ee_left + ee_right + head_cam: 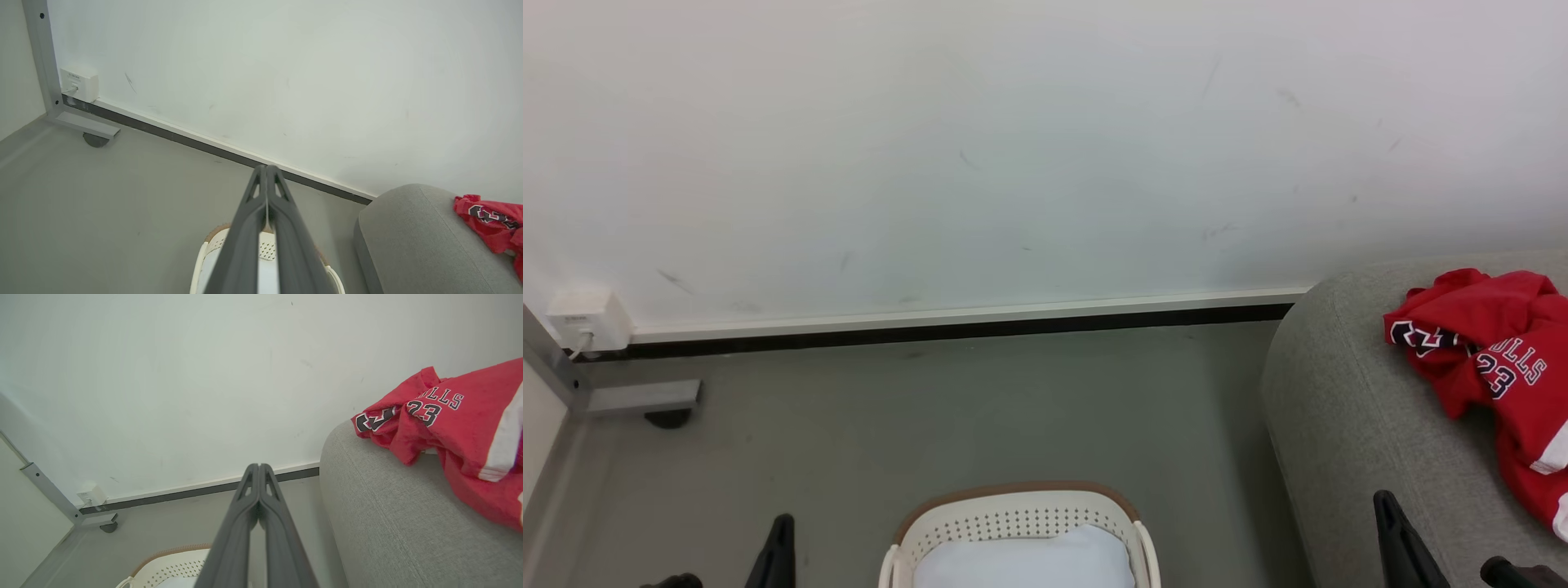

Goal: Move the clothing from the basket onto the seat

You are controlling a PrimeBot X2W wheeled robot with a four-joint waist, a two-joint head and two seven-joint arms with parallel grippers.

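Clothing (1494,351) on seat (1339,425), basket (1013,518) beside it, wall socket (587,317), left hand (266,168) and right hand (258,466) far apart, each shut

Red clothing (449,428) is displaying black-and-white lettering "ULLS" above the number "23"; a fold is hiding the word's start. A label (575,318) on the wall box (596,331) is showing too small to read.

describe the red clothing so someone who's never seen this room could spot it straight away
Follow the white wall to its right end, where a large grey seat stands on the grey floor. On top of it lies the clothing, a crumpled heap. It is bright red with white trim and the number 23, unlike the cream basket beside the seat.
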